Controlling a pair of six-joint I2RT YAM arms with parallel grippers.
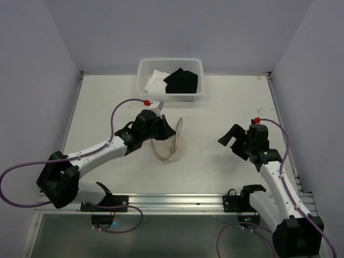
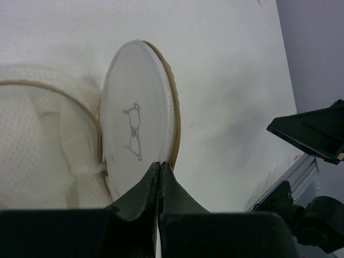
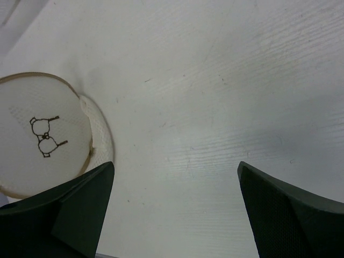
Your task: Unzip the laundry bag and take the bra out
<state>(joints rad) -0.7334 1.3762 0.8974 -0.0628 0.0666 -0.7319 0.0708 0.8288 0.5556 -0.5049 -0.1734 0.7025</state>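
Observation:
The laundry bag [image 1: 169, 145], a round whitish mesh drum, lies at the table's middle. Its flat face stands up like an open lid. In the left wrist view this face [image 2: 137, 123] carries the bra icon, and the open mesh body [image 2: 37, 156] lies to its left. My left gripper [image 2: 160, 164] is shut on the rim of that face; in the top view it [image 1: 164, 129] is at the bag's far side. I cannot make out a bra inside. My right gripper [image 3: 174, 166] is open and empty over bare table, right of the bag [image 3: 43, 134].
A white perforated plastic basket [image 1: 171, 98] with white and black garments stands at the back of the table. My right arm's gripper [image 1: 232, 141] hovers to the right of the bag; it also shows in the left wrist view [image 2: 312, 134]. A metal rail [image 1: 177, 201] runs along the near edge.

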